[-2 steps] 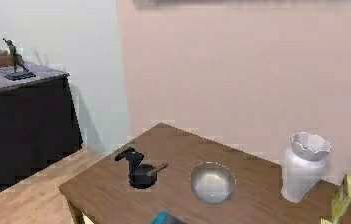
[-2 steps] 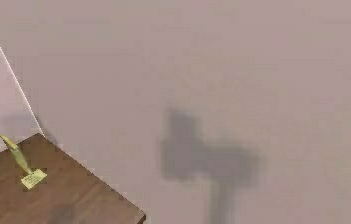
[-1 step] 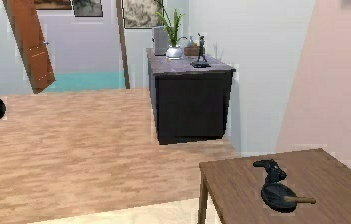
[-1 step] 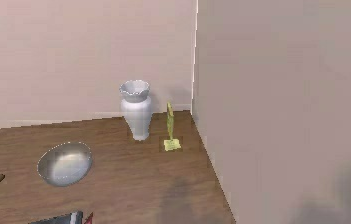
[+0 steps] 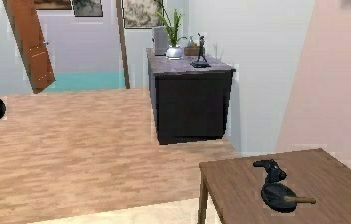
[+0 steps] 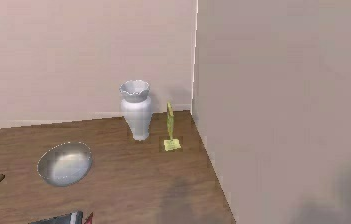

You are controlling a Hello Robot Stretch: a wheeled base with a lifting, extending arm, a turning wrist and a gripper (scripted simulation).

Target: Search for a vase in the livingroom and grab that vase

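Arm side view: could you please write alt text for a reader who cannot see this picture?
A white vase stands upright on a brown wooden surface, close to a pale wall. Just right of it stands a small golden statuette, and nearer the camera, to the left, lies a shiny metal bowl.

I counted one white ceramic vase with a wavy rim [image 6: 135, 108], one slim golden statuette on a square base [image 6: 170, 132] and one round silver metal bowl [image 6: 65, 163]. I saw one black frying pan with a wooden handle [image 5: 280, 196], one brown wooden table [image 5: 328, 170] and one dark cabinet with a grey top [image 5: 193, 105]. I also tallied one green potted plant in a white pot [image 5: 172, 30], one small dark figurine [image 5: 200, 56], one brown wooden door [image 5: 33, 45] and three framed wall pictures [image 5: 87, 7] [image 5: 141, 11].
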